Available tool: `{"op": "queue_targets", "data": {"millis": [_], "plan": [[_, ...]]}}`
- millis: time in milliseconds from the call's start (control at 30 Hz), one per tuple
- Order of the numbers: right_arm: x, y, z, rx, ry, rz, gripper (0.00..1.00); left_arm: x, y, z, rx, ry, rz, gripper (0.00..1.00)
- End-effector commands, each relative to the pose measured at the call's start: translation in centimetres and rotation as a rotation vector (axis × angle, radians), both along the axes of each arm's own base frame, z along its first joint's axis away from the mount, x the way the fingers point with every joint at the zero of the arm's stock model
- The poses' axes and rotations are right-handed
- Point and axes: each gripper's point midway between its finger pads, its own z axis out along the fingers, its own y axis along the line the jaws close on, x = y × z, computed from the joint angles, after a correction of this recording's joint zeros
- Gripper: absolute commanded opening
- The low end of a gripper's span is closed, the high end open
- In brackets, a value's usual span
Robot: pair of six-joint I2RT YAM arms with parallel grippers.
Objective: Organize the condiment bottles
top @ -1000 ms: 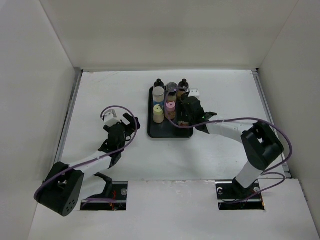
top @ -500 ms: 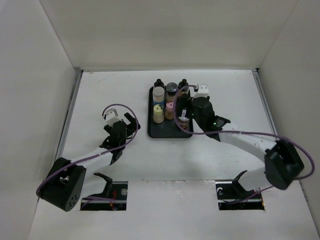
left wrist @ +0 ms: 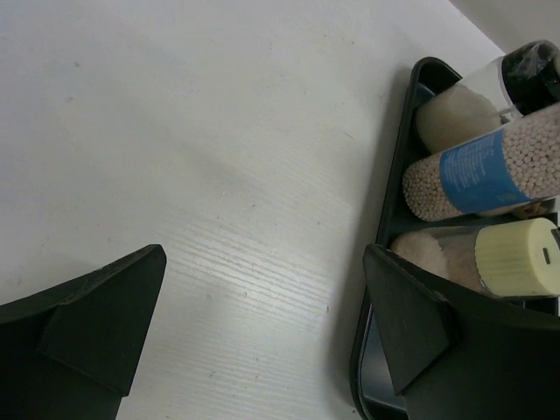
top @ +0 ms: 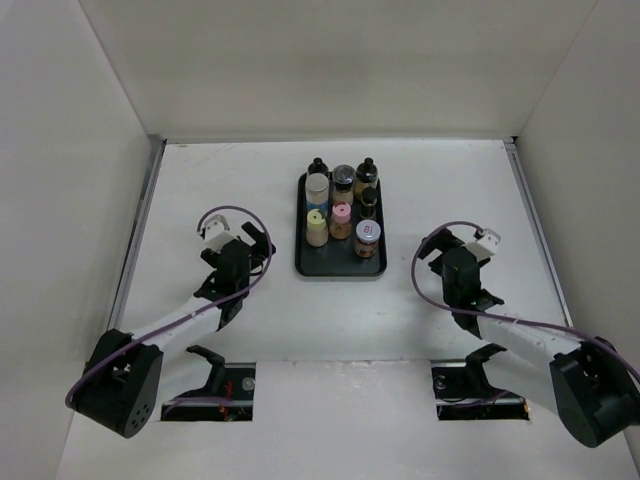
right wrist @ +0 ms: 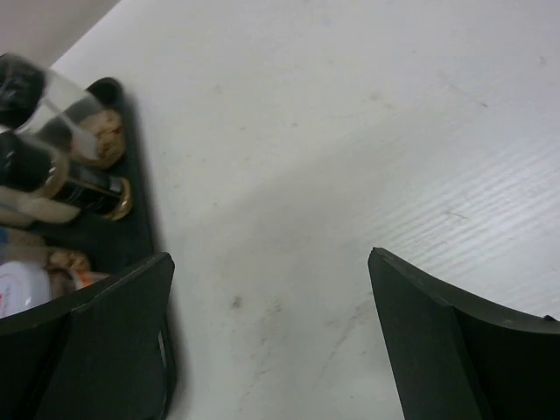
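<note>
Several condiment bottles stand on the black tray at mid-table. They include a blue-labelled jar, a yellow-capped one, a pink-capped one and a silver-capped jar at the front right. My left gripper is open and empty over bare table left of the tray. Its wrist view shows the blue-labelled jar and the yellow-capped jar to its right. My right gripper is open and empty right of the tray. Its wrist view shows a dark bottle on the tray's edge.
White walls enclose the table on the left, back and right. Purple cables loop over both arms. Two cut-outs at the near edge hold the arm bases.
My right gripper has pulled back from over the tray to the table on its right, leaving the silver-capped jar standing at the tray's front right. The left arm shifted slightly.
</note>
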Motion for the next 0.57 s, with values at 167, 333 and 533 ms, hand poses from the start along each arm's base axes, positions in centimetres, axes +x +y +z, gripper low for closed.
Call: {"op": "queue_targets", "data": {"millis": [167, 333, 533], "plan": [[1.9, 1.5, 4.4, 0.185, -0.163, 0.016, 1.00, 1.5, 1.5, 4.3, 0.004, -0.053, 0.075, 1.00], [1.9, 2.5, 4.1, 0.179, -0.148, 0.055, 1.00, 1.2, 1.0, 4.4, 0.005, -0.056, 0.062, 1.00], [2.2, 3.4, 3.8, 0.158, -0.128, 0.086, 1.00, 0.9, 1.5, 5.0, 0.024, -0.050, 0.083, 1.00]]}}
